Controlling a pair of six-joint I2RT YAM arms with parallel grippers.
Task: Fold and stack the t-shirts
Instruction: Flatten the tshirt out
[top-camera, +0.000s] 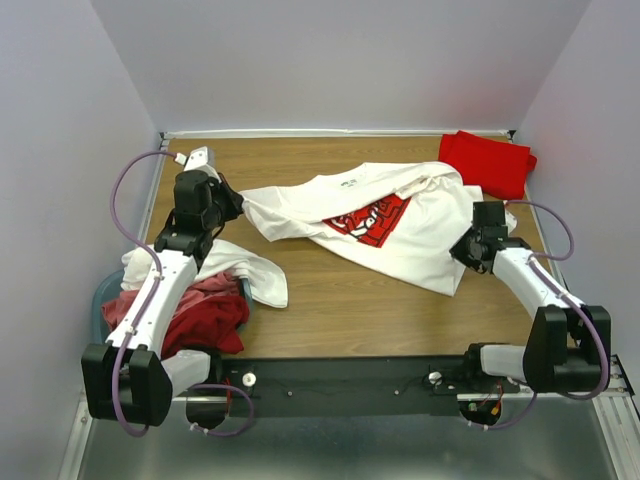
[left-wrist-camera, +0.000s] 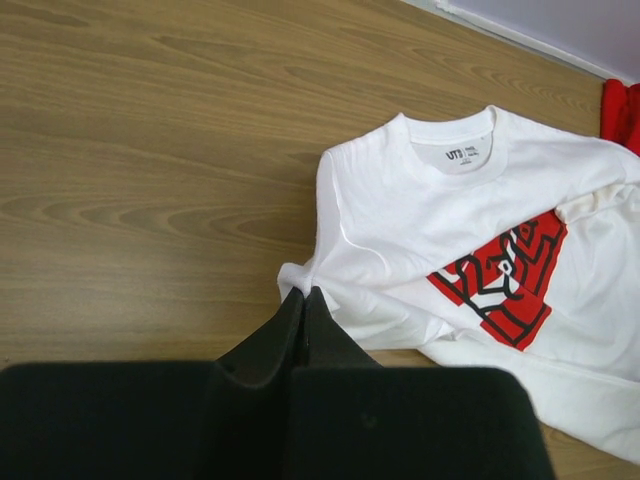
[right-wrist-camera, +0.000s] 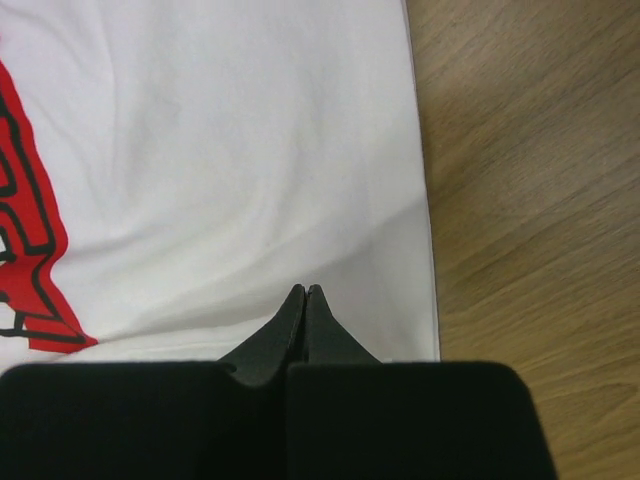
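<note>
Left wrist view shows the left pincer (left-wrist-camera: 305, 293) clamped on a sleeve edge of the white printed shirt (left-wrist-camera: 470, 240), which spreads ahead and to its right on the bench (left-wrist-camera: 150, 150). The right pincer (right-wrist-camera: 305, 290) is pinched shut on the same shirt's hem, with cloth ahead and left of it. A red shirt (top-camera: 487, 162) lies beyond it.

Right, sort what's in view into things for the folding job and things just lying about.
For the job:
- soft white t-shirt with a red printed graphic, pinched at its edges by the left gripper and the right gripper
- folded bright red t-shirt
- heap of white, red and pink t-shirts

Just lying about:
- pale blue plastic tub under that heap
- wooden table
</note>
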